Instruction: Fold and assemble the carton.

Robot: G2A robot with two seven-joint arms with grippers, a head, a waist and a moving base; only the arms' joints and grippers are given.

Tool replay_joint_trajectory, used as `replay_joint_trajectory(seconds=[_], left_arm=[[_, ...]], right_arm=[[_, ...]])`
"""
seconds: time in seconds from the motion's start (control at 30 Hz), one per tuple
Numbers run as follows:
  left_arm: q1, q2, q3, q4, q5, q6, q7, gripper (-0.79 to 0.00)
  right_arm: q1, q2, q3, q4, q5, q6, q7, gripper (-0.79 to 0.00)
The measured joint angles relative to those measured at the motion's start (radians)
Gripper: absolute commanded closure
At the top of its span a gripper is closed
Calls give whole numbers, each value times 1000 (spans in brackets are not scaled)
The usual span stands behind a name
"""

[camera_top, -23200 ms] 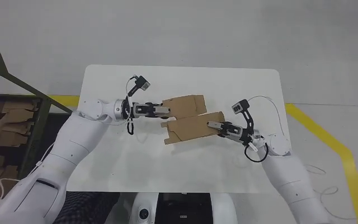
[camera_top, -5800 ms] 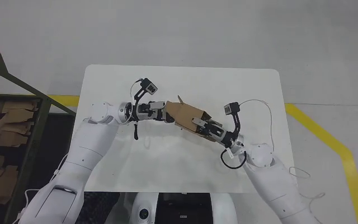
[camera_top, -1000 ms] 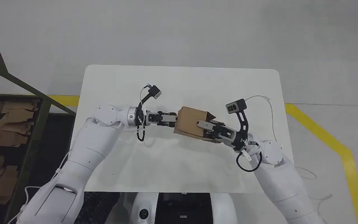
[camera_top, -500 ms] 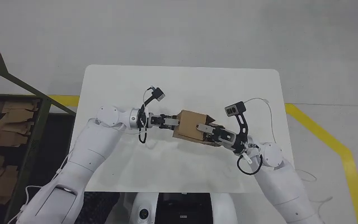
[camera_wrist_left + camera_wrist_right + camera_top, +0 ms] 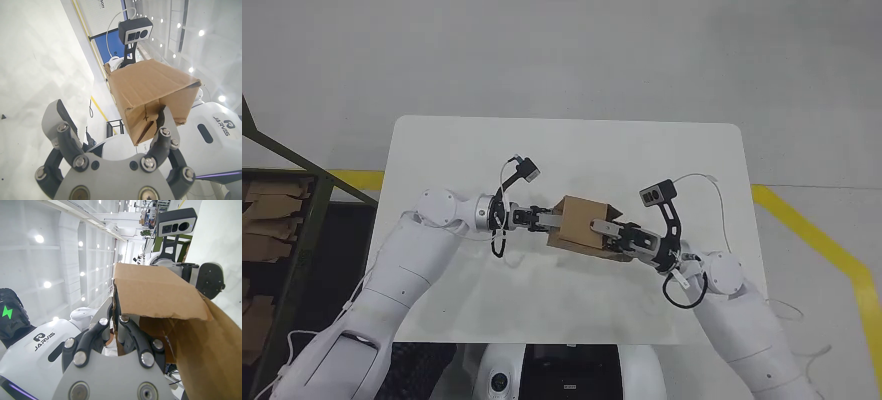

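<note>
The carton [image 5: 584,225] sits between the two arms with the middle of the white table [image 5: 442,150] under it; I cannot tell whether its underside touches the tabletop. It is already opened out into a box-shaped sleeve. The right gripper [image 5: 114,311] is at one end of the carton, its fingers pressed together on the edge of a side wall. Judging by that pinch, its job is to anchor the sleeve and keep it square while the other end is worked. The left gripper [image 5: 111,110] is at the opposite end with its fingers spread wide. One fingertip [image 5: 166,117] rests against the end flaps [image 5: 149,121], which are turned in across the opening, and the other stands well apart from the carton in free air. That looks like a push rather than a grasp, most likely meant to press the flaps home against the counter-hold from the far end. A loose flap hangs beside the right gripper's end of the carton, so that end looks unfinished. The carton's faces are plain brown board with no label or print that I can make out, only a thin dark line [image 5: 145,113] across the end flaps.
</note>
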Motion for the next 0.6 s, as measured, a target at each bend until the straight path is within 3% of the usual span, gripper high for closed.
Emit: replay_joint_trajectory(seconds=[0.6], left_arm=[[-3, 4, 4, 10, -28, 9, -9, -785]], right_arm=[[25, -8, -26, 30, 11, 5, 11, 0]])
